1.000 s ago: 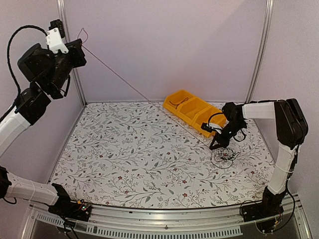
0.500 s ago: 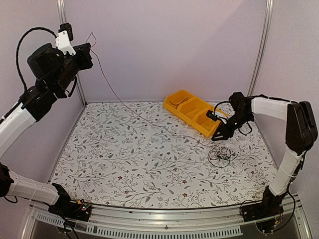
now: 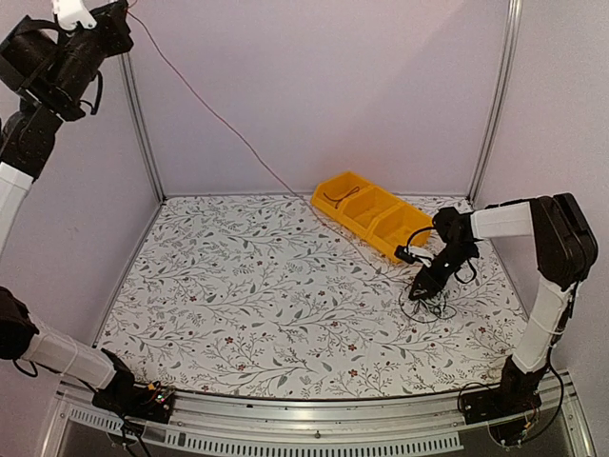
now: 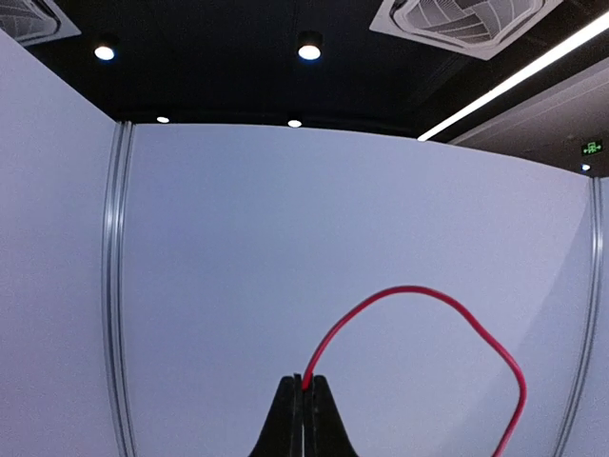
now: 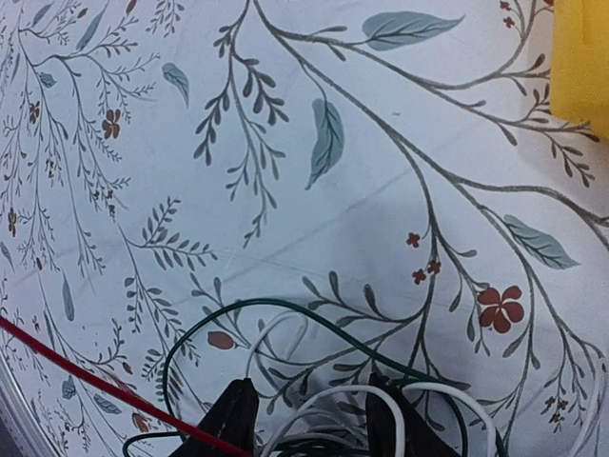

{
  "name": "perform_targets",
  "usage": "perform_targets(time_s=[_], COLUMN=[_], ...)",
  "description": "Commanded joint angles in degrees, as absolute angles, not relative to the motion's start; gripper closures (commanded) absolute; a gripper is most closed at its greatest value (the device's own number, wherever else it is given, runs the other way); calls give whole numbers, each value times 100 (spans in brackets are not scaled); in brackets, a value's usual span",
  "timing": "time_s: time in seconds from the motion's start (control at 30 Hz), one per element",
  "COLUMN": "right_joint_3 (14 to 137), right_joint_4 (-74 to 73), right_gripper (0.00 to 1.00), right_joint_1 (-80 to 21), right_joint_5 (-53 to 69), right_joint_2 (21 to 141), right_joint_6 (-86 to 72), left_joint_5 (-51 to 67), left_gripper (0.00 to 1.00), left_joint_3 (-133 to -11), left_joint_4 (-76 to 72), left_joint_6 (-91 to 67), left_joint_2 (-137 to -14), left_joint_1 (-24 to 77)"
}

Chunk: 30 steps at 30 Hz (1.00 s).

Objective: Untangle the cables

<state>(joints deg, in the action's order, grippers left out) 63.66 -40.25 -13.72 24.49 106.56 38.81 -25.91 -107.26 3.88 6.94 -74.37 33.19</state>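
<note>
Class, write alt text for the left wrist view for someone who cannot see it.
The left gripper, shut, pinches a red cable that arcs up, right, then down out of frame. Behind: pale wall panels and a dark ceiling with lights.

**Cropped and unclear**

You see the left pincer (image 3: 116,19) clipped by the top edge, upper left of the overhead view. There the cables (image 3: 425,303) at right are too small to separate by strand. At the right wrist's bottom edge, the right pincer (image 5: 309,390) and cables are cut off; the yellow bin (image 5: 582,57) is clipped upper right.
</note>
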Motion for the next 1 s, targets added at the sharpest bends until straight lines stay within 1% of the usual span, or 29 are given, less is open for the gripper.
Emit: perform_targets(time_s=[0.0, 0.07, 0.13, 0.27, 0.47, 0.6, 0.77, 0.97], right_joint_3=[6127, 6182, 6283, 6644, 6737, 7045, 7449, 7802], right_joint_4=[-3927, -3948, -3981, -4274, -4723, -5105, -5277, -5015], right_gripper=[55, 55, 55, 54, 53, 50, 48, 46], right_joint_1=[-1148, -1134, -1134, -1127, -1125, -1180, -1628, -2395], right_joint_5=[1677, 1666, 1725, 1819, 1851, 2025, 1857, 1452], right_joint_2=[10866, 10901, 10938, 11005, 10622, 10307, 10222, 10154], right_joint_6=[3765, 3793, 3790, 3713, 4036, 4320, 4343, 4344], left_joint_5=[-2384, -2209, -2027, -1480, -1539, -1564, -1015, -132], left_gripper=[100, 100, 100, 100, 100, 100, 100, 100], left_joint_3=[-11728, -11800, -11478, -10270, -8696, -7778, -7049, -6691], left_joint_4=[725, 824, 864, 618, 564, 703, 896, 587], left_joint_6=[999, 848, 525, 17, -408, -795, -1341, -2014], left_joint_2=[-7819, -7937, -7907, -7666, -7297, -7133, -7262, -7651], left_joint_1=[3163, 3155, 3156, 3161, 3148, 3145, 3139, 3140])
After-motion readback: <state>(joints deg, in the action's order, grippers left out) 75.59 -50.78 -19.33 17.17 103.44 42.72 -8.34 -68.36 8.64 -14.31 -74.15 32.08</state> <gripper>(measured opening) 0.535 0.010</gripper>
